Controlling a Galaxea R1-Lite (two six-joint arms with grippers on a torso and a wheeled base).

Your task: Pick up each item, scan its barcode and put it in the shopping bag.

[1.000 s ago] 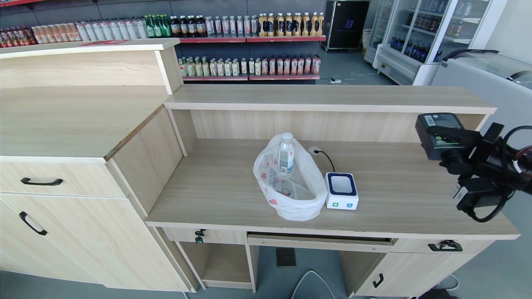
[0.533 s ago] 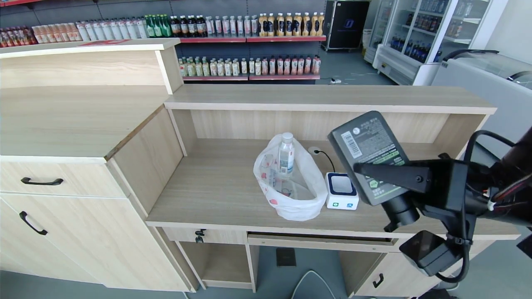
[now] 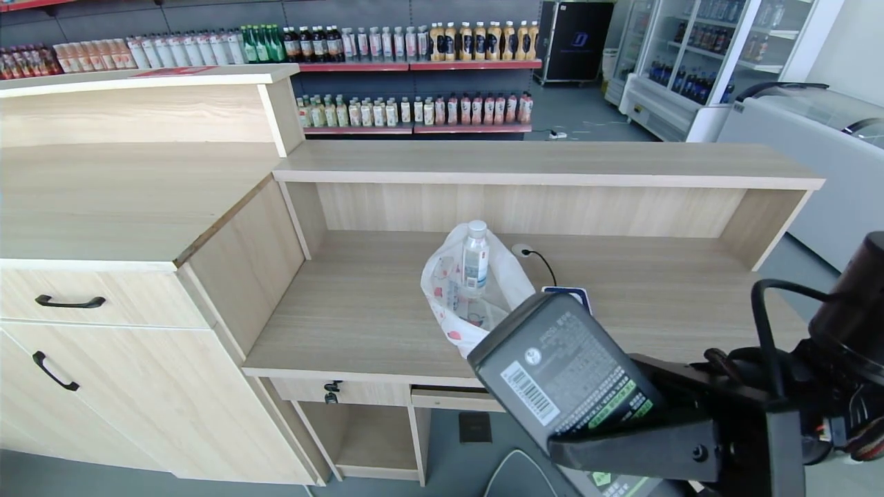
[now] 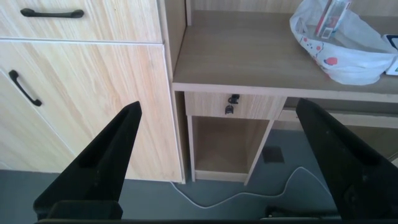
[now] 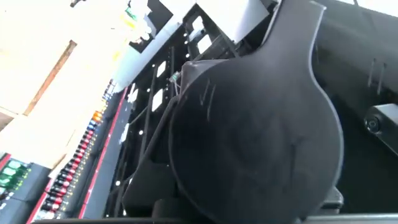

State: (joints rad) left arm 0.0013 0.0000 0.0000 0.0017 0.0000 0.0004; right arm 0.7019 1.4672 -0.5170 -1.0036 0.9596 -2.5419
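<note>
Bottle (image 3: 475, 259) in shopping bag (image 3: 442, 297) on counter (image 3: 345, 310); scanner (image 3: 570, 291) right of bag, behind item (image 3: 566, 373).

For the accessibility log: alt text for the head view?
The right hand holds a dark grey bottle, barcode label facing the camera, partly hiding the scanner. Behind, a water bottle stands in a white shopping bag on the wooden counter.

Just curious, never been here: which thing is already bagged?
On the low wooden counter sits a white bag. Upright inside stands a clear bottle, white-capped, unlike the dark flat bottle the right end effector holds.
</note>
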